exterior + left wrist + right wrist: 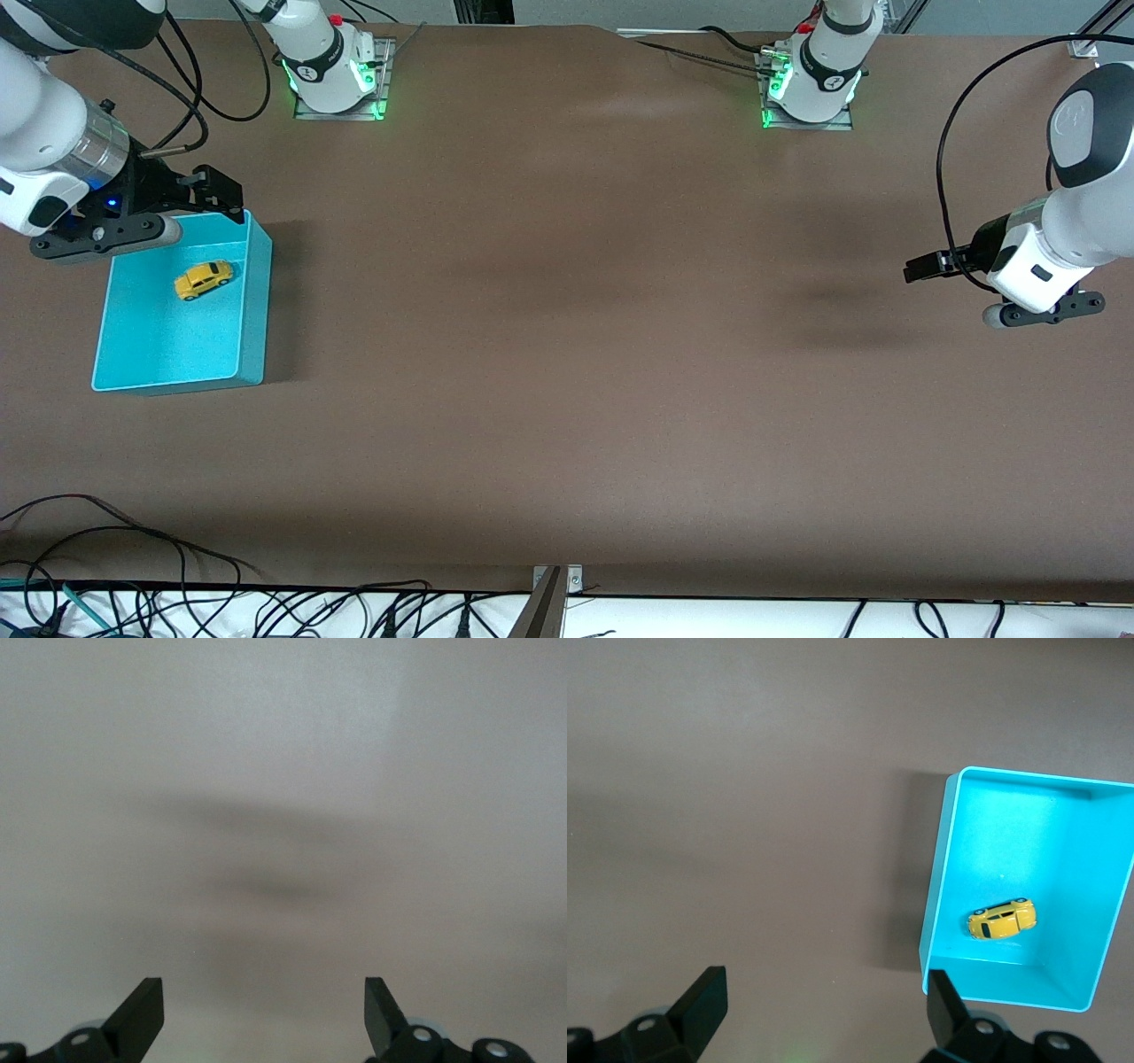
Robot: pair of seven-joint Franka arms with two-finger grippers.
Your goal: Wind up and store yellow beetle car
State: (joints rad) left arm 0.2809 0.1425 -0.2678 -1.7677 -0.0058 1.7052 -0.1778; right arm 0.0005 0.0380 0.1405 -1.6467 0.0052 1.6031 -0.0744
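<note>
The yellow beetle car (204, 280) lies inside the teal bin (257, 301) at the right arm's end of the table, in the half of the bin farther from the front camera. It also shows in the right wrist view (1002, 919), on the floor of the bin (939, 886). My right gripper (223, 197) hangs open and empty over the bin's rim on the bases' side; its jaws (824, 1001) stand wide apart over bare table beside the bin. My left gripper (926, 266) is open and empty (264, 1010) above bare table at the left arm's end.
The two arm bases (332, 75) (811, 84) stand along the table edge farthest from the front camera. Loose cables (177, 602) lie along the table's edge nearest that camera. A wide stretch of brown tabletop (567, 310) lies between the arms.
</note>
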